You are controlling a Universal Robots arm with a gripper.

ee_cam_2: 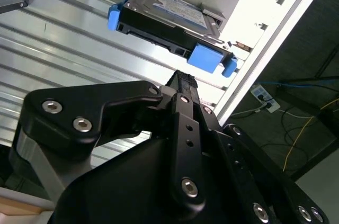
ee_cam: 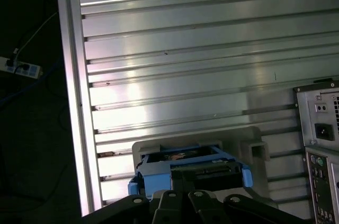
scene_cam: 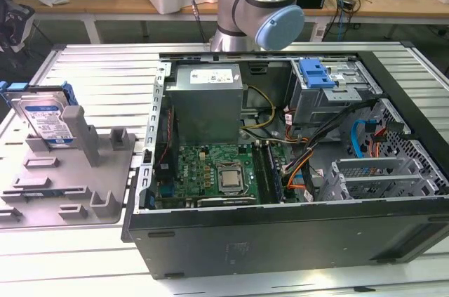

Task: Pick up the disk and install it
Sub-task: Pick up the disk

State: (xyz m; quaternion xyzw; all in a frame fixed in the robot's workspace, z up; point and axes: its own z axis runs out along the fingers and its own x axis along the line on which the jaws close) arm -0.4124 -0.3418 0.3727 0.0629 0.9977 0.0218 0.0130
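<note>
A: Silver metal, white-and-blue label: the disk point(scene_cam: 48, 120) stands on edge in its blue carrier frame, slotted into the grey fixture point(scene_cam: 77, 170); it is not in the computer case point(scene_cam: 280, 241).
B: Where is it from the gripper point(ee_cam_2: 181, 78)?
A: Straight ahead of its tip in both wrist views; near, but a strip of slatted aluminium table point(ee_cam_2: 63, 49) shows between them; no contact.
B: Gripper state?
A: It is together; it is not on the disk.
B: The case?
A: Lying open in the exterior view; motherboard point(scene_cam: 210, 170) exposed, blue caddy point(scene_cam: 313, 72) on the drive cage; its rear panel point(ee_cam: 318, 128) sits off to one side of the gripper, farther than the disk.
B: Arm point(scene_cam: 259, 2)?
A: Stands beyond the case's far side in the exterior view.
</note>
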